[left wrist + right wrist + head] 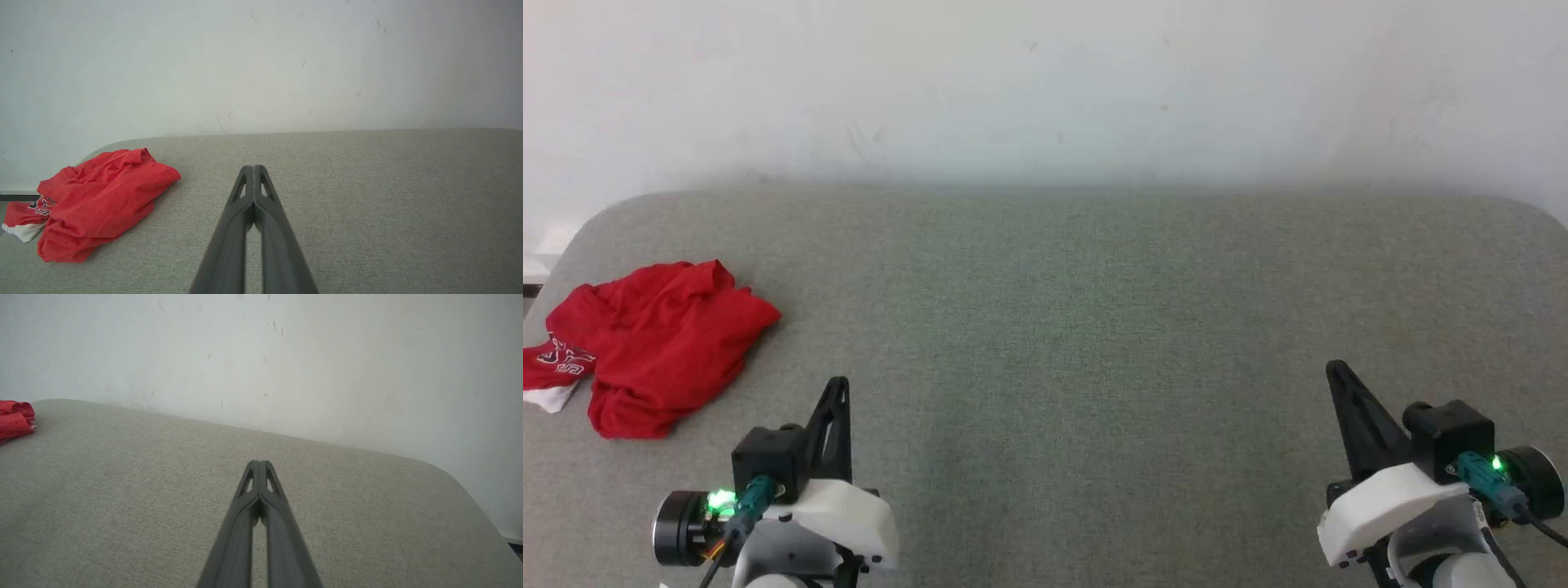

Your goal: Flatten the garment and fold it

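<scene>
The garment (654,355) is a crumpled heap of bright red fabric at the far left of the grey padded table, with a white edge and some white lettering at its left end. It also lies at the left of the left wrist view as the garment (94,204), and a red corner of the garment (14,420) sits at the left edge of the right wrist view. My left gripper (837,384) is shut and empty, to the right of the heap and nearer to me. My right gripper (1335,369) is shut and empty at the lower right, far from the cloth.
The grey fabric-covered table (1062,327) has rounded far corners and runs up against a pale wall (1045,82). The garment lies close to the table's left edge.
</scene>
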Controlling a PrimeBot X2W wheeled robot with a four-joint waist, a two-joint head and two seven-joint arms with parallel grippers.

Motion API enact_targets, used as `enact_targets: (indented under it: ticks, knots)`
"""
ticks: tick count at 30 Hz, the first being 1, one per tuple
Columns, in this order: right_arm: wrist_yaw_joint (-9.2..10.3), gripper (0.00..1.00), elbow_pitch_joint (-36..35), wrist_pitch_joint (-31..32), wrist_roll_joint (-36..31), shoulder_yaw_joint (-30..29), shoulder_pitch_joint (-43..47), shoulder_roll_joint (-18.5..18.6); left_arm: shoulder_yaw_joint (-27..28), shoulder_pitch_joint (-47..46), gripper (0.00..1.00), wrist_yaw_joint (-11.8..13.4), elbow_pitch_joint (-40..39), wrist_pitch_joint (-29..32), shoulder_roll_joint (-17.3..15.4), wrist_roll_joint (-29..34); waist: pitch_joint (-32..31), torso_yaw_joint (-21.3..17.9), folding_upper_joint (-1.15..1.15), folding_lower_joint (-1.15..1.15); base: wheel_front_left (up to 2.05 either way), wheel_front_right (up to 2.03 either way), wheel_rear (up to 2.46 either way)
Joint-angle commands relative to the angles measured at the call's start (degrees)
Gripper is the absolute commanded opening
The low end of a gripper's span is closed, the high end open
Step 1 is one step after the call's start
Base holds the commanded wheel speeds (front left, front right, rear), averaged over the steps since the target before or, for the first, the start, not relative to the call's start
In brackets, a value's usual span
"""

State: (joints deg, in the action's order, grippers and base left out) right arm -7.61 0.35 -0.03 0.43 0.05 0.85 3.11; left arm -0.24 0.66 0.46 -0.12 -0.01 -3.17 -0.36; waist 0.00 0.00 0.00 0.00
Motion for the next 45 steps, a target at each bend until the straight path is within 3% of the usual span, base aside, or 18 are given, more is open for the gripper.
enact_targets:
  ticks: [1, 2, 3, 28, 45]
  knots:
    - [0.12, 0.00, -0.3, 0.0, -0.4, 0.0, -0.9, -0.2, 0.2, -0.7, 0.00, -0.5, 0.1, 0.0, 0.3, 0.4, 0.0, 0.0, 0.00, 0.00, 0.00, 0.00, 0.00]
    - [0.12, 0.00, -0.3, 0.0, -0.4, 0.0, -0.9, -0.2, 0.2, -0.7, 0.00, -0.5, 0.1, 0.0, 0.3, 0.4, 0.0, 0.0, 0.00, 0.00, 0.00, 0.00, 0.00]
    - [0.00, 1.00, 0.0, 0.0, 0.0, 0.0, 0.0, 0.0, 0.0, 0.0, 1.00, 0.0, 0.0, 0.0, 0.0, 0.0, 0.0, 0.0, 0.00, 0.00, 0.00, 0.00, 0.00]
    - [0.02, 1.00, 0.7, -2.5, 2.2, -2.7, 1.1, 0.0, -0.6, 1.0, 1.00, 0.2, 0.5, -2.6, 0.0, -1.3, 0.1, 0.4, 0.00, 0.00, 0.00, 0.00, 0.00]
    - [0.04, 1.00, 0.4, -4.6, 3.2, -3.8, 1.7, 0.0, -1.1, 1.8, 1.00, 0.7, 0.7, -4.6, 0.1, -2.6, 0.6, 3.6, 0.00, 0.00, 0.00, 0.00, 0.00]
